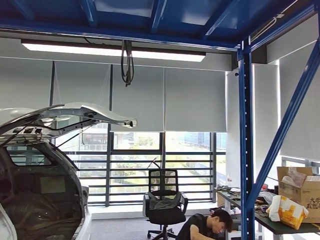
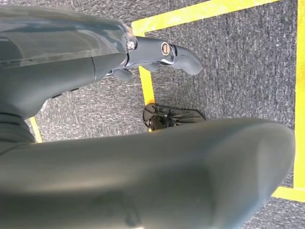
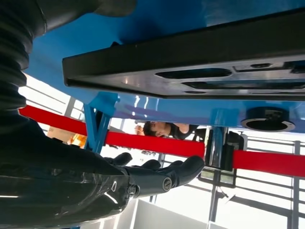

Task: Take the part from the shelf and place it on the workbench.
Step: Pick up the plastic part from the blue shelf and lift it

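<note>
Ahead of me, a car (image 1: 41, 165) with its hatch raised sits at 9 o'clock; a person (image 1: 205, 226) bends at 5 o'clock beside a cluttered table (image 1: 281, 226). At my left wrist, my left hand (image 2: 158, 52) hangs over grey carpet (image 2: 233, 71), fingers straight, holding nothing. At my right wrist, my right hand (image 3: 162, 174) lies spread and holds nothing just below the black part (image 3: 187, 67) on the blue shelf (image 3: 144, 112).

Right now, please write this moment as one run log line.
stage: reaching at shelf | right hand: fingers extended near black part on blue shelf, holding nothing | left hand: hanging over carpet, empty | part: not grasped
</note>
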{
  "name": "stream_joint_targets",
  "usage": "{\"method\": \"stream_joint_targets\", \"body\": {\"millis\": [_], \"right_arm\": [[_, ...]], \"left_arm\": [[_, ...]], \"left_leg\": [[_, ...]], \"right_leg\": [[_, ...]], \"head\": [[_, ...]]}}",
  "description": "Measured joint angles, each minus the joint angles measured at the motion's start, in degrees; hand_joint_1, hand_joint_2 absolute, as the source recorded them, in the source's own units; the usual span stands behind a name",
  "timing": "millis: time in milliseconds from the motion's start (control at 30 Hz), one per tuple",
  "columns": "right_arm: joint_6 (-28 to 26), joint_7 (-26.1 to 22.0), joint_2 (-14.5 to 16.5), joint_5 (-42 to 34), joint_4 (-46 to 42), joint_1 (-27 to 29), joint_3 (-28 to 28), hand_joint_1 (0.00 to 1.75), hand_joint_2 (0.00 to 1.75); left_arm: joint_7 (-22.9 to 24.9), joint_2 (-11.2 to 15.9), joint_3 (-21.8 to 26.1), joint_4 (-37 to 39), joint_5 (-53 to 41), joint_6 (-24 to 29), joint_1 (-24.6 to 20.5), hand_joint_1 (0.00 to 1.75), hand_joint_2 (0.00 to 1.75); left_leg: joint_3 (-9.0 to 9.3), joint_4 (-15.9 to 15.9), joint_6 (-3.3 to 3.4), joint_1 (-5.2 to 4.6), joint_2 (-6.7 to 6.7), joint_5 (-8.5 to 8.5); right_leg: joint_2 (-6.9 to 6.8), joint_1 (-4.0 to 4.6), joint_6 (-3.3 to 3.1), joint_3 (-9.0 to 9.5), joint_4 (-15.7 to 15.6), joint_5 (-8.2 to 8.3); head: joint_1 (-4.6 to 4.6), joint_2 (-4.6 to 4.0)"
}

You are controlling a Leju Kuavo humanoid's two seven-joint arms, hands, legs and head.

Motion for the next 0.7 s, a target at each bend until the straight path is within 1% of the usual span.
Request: {"method": "stream_joint_targets", "body": {"millis": [400,700], "right_arm": [[0.9,-0.1,0.7,-0.2,8.4,-5.3,-1.6,0.00,1.75],[0.7,-0.3,1.7,-0.1,13.0,-7.3,-2.5,0.00,1.75]], "left_arm": [[-0.7,-0.5,0.6,0.0,-1.4,-0.6,-0.3,0.00,0.00],[-0.7,-0.9,1.0,0.0,-1.7,-0.7,-0.4,0.00,0.00]], "left_leg": [[0.00,0.0,0.00,0.00,0.00,0.00],[0.00,0.0,0.00,0.00,0.00,0.00]], "right_leg": [[0.00,0.00,0.00,0.00,0.0,0.00],[0.00,0.00,0.00,0.00,0.0,0.00]], "head": [[0.00,0.00],[0.00,0.00]]}}
